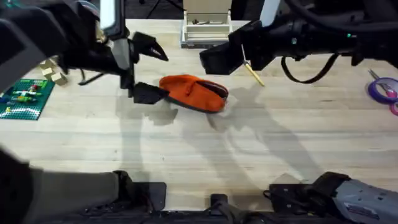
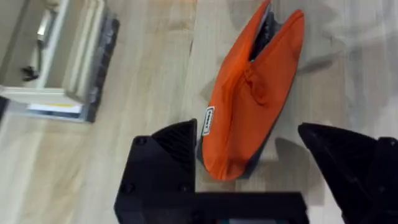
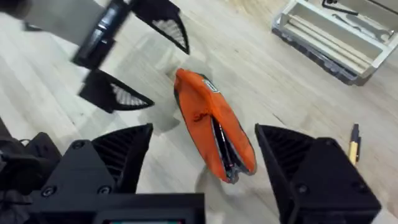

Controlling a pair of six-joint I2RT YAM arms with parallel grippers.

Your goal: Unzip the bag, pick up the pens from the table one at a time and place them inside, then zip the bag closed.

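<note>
The orange bag (image 1: pixel 191 92) lies on the table (image 1: pixel 205 155) with its zipper gaping at the right end (image 3: pixel 225 148). My left gripper (image 1: pixel 151 70) is open at the bag's left end; in the left wrist view its black fingers (image 2: pixel 166 155) straddle that end without touching it. Hovering above the bag's right end, my right gripper (image 3: pixel 211 168) is open with nothing held, and it shows in the overhead view as a dark mass (image 1: pixel 217 59). A yellow pen (image 1: pixel 254 74) with a dark tip lies on the table just right of the bag, also in the right wrist view (image 3: pixel 354 147).
A pale tray box (image 1: pixel 205 28) stands at the back middle. At the left edge are a green baseplate (image 1: pixel 25 96) and small wooden blocks (image 1: pixel 53 71). A purple tape ring (image 1: pixel 382 88) sits at the far right. Bare table stretches in front of the bag.
</note>
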